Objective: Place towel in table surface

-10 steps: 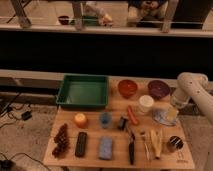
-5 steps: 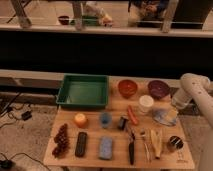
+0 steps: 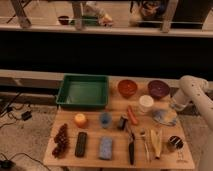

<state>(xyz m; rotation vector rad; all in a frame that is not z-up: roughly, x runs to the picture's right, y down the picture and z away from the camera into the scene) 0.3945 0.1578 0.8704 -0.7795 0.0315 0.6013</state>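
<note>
Only the gripper has moved in the last second: it hangs released at the right, just beyond the towel (image 3: pixel 164 117), which lies on the table surface (image 3: pixel 117 142), so placement looks done.

No text, label, brand or number can be read anywhere.
</note>
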